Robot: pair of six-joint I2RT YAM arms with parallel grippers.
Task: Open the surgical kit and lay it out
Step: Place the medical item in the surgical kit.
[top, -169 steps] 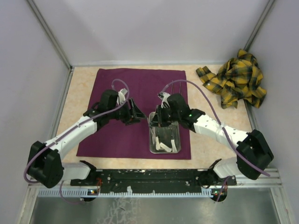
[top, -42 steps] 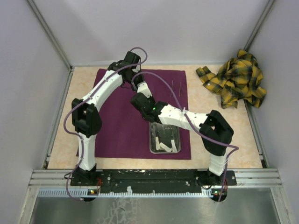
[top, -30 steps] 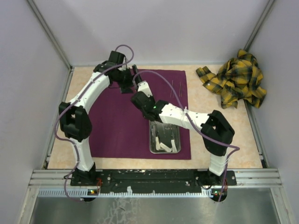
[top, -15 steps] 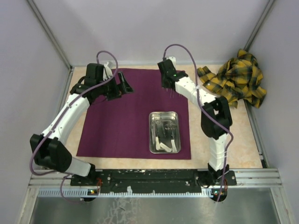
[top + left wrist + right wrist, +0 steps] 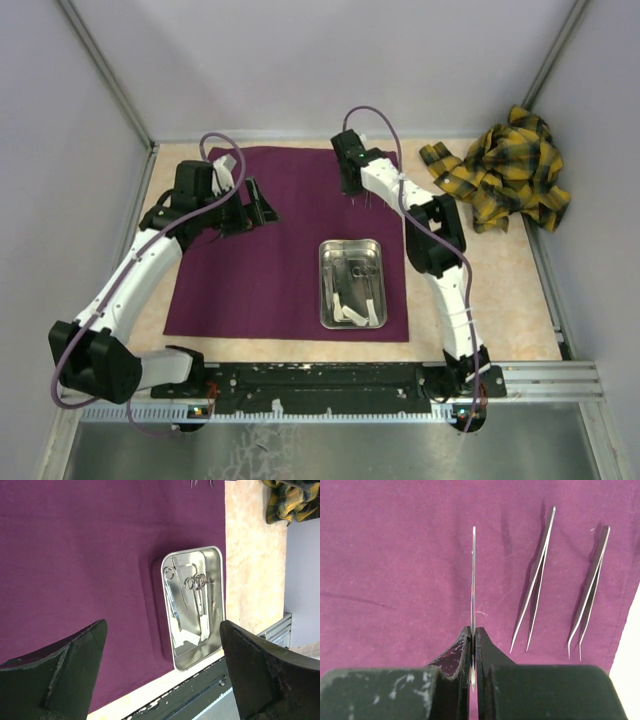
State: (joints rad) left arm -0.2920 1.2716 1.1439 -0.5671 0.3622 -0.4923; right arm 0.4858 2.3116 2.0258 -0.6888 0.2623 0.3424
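Two forceps lie parallel on the far right corner of the purple wrap, which is spread flat and matte over the table. The right-hand one is bent at the tip.

The steel tray sits on the wrap's near right part. It is shiny with rounded corners and holds scissors, another thin tool and white pieces.

My right gripper is clamped on a thin steel instrument, seen edge-on just left of the forceps. It is probably a third pair, but I can't be sure.

The left gripper hangs spread wide and empty over the wrap's left side.

As I read it, the step is setting the instruments out in a row. Next I'd lower this piece flat beside the others, release it, then go to the tray.
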